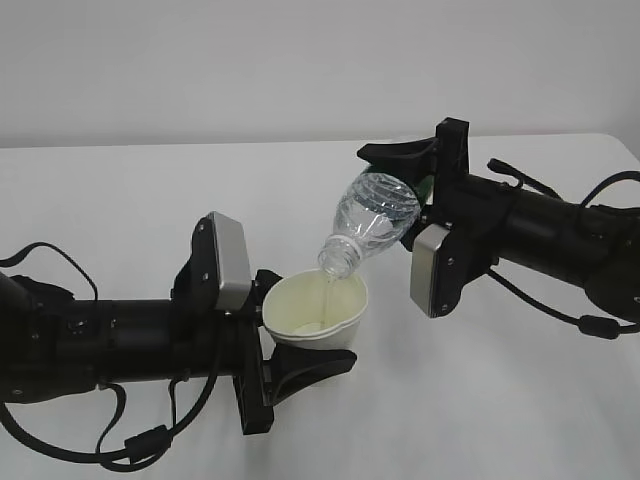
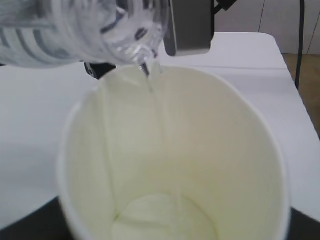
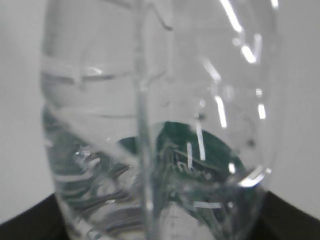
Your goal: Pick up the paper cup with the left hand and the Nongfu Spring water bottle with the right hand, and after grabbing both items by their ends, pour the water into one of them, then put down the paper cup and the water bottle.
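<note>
- left hand [image 1: 290, 375]: fingers closed on the paper cup [image 1: 315, 312], held off the counter [image 1: 150, 200]
- water [image 2: 152, 82] streaming in, shallow pool at cup bottom
- right hand [image 1: 400, 165]: fingers gripping tilted water bottle [image 1: 372, 222], mouth over rim
- pour underway; set-down of both left

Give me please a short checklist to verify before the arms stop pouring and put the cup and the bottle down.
1. Bottle held by right gripper: ok.
2. Cup held by left gripper, opening upward: ok.
3. Bottle mouth above the cup opening, stream landing inside: ok.
4. Water level in cup far below the rim: ok.
5. Spilled water on the table: none visible, ok.
6. Bottle emptied: not ok, water remains inside.
</note>
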{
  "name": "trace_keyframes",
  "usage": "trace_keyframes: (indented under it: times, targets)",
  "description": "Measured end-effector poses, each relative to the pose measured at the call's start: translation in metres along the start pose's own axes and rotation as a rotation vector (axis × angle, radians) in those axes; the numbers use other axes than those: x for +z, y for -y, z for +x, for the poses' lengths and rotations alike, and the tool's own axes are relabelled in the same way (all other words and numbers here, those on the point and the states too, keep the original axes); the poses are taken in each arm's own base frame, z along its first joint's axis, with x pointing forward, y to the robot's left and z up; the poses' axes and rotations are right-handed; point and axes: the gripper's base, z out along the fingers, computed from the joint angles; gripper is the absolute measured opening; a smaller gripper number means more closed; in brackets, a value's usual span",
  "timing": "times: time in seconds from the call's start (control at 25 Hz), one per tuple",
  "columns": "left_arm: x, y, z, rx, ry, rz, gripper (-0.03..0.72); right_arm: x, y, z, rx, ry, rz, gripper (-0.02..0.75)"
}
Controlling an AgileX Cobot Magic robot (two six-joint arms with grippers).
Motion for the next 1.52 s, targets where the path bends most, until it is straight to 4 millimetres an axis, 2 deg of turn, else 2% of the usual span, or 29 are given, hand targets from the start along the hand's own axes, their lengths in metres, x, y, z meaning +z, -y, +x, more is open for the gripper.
trace_keyframes:
  times: [1.52]
  targets:
    - [0.0000,-0.0001,0.0003,0.000,-0.004,-0.001,0.448,0.0000,0.0000,0.0000,-0.027,0.000,0.000,0.472]
